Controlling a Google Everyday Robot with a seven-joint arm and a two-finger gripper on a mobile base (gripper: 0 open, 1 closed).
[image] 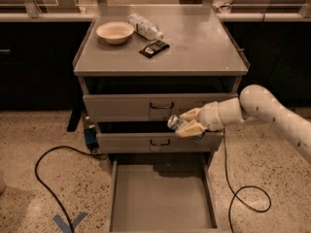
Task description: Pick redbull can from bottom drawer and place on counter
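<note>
My gripper (186,122) is shut on the redbull can (176,123), a small shiny silver can held between its tan fingers. It hangs in front of the middle drawer, above the open bottom drawer (160,198), whose grey floor shows nothing in it. The counter (194,47) is the flat grey cabinet top, well above and behind the gripper. My white arm reaches in from the right.
On the counter stand a cream bowl (115,32), a clear plastic bottle (145,26) lying on its side and a dark packet (153,48). Two upper drawers are closed. A black cable (46,178) loops on the floor at left, another at right.
</note>
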